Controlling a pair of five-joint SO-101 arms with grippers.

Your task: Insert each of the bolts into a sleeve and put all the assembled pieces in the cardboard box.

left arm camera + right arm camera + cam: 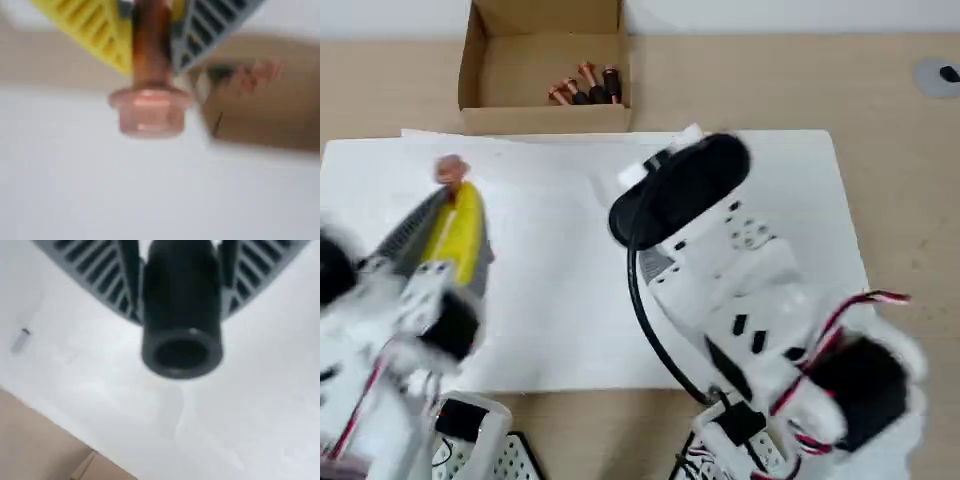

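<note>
White sheets cover the table (905, 180) near the cardboard box (542, 120).

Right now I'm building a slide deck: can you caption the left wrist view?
Copper bolt held in the left fingers, cardboard box behind.

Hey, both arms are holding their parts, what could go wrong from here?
The left end effector grips the bolt by its shank, head outward, so the shank may not be free to enter the sleeve. The right end effector holds the sleeve with its open end protruding; an off-axis push could tilt it or drop either part onto the paper.
</note>
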